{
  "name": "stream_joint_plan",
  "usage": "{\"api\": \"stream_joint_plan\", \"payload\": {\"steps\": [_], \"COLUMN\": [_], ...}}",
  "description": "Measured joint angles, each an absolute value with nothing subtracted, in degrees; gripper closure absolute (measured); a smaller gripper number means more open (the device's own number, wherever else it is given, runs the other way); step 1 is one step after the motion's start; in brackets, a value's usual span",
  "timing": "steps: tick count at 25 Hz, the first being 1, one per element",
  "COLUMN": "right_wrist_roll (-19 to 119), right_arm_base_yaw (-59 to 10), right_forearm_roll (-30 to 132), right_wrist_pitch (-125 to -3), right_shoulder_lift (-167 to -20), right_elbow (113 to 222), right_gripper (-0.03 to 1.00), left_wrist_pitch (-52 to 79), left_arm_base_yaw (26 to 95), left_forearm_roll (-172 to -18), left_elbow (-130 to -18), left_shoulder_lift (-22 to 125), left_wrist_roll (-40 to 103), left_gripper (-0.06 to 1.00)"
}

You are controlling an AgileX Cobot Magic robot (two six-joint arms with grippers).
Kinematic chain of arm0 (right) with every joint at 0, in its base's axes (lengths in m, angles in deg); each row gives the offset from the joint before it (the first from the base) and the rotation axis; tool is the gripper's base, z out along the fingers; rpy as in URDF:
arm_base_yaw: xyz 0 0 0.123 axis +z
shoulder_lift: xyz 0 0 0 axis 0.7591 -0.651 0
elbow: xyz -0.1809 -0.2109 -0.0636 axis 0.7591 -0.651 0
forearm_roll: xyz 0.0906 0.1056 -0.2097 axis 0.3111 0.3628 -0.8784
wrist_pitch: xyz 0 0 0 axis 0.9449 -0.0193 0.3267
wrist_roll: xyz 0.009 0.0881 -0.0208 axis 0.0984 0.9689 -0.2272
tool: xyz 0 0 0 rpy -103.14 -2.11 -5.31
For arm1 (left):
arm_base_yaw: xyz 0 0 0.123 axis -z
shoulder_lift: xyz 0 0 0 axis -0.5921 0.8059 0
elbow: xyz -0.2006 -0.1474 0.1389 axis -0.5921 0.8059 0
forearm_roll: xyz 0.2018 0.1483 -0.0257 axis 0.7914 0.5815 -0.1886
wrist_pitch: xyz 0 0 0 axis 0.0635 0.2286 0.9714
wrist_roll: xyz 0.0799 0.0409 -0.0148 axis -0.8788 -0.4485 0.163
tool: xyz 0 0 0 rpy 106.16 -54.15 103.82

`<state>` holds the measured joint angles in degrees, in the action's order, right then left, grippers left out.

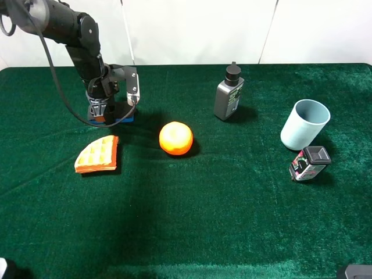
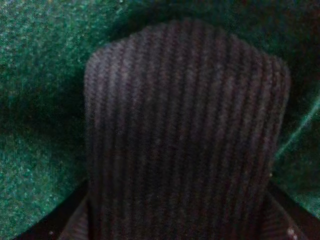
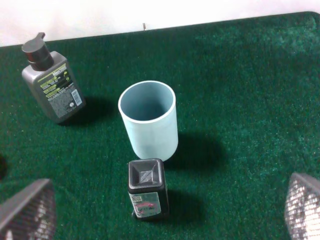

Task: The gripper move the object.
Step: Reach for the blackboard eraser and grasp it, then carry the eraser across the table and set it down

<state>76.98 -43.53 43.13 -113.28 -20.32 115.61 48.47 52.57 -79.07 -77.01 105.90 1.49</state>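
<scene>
The eraser (image 1: 124, 119) lies on the green cloth at the back left; only its blue base edge and a bit of orange show under the arm. In the left wrist view its dark grey ribbed felt top (image 2: 185, 135) fills the frame. My left gripper (image 1: 106, 114) points straight down onto it, with dark fingers (image 2: 70, 220) tight against both sides of the eraser. My right gripper (image 3: 167, 200) is open and empty, held up well back from the cup; only a corner of it (image 1: 354, 271) shows in the high view.
An orange waffle wedge (image 1: 97, 154) lies just in front of the eraser. An orange (image 1: 175, 138) sits to its right. A grey pump bottle (image 1: 228, 96), a light blue cup (image 1: 304, 123) and a small black-capped container (image 1: 309, 163) stand on the right side.
</scene>
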Motion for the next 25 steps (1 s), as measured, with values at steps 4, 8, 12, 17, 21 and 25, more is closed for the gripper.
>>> {"api": "stream_joint_plan", "payload": {"steps": [4, 8, 12, 17, 21, 25], "right_wrist_roll": [76.98, 76.98, 76.98, 76.98, 76.98, 76.98], "right_arm_base_yaw": [-43.53, -43.53, -43.53, -43.53, -43.53, -43.53], "right_forearm_roll": [43.13, 43.13, 43.13, 43.13, 43.13, 43.13], "right_wrist_pitch": [-113.28, -113.28, -113.28, -113.28, -113.28, -113.28], "right_shoulder_lift": [-20.32, -20.32, -20.32, -20.32, -20.32, -20.32], "right_elbow": [115.61, 115.61, 115.61, 115.61, 115.61, 115.61], "right_gripper": [0.27, 0.27, 0.27, 0.27, 0.27, 0.27], "left_wrist_pitch": [48.47, 50.23, 54.79, 59.54, 60.67, 61.39], "left_arm_base_yaw": [52.57, 52.57, 52.57, 52.57, 52.57, 52.96], "left_forearm_roll": [-79.07, -78.96, -78.96, -79.36, -80.15, -80.54], "left_elbow": [-77.07, -79.20, -82.75, -86.01, -86.39, -86.39], "left_shoulder_lift": [105.90, 106.52, 106.69, 106.69, 106.18, 104.29], "left_wrist_roll": [1.49, 1.43, 1.36, 1.42, 1.48, 1.48], "left_gripper": [0.36, 0.36, 0.36, 0.36, 0.36, 0.36]}}
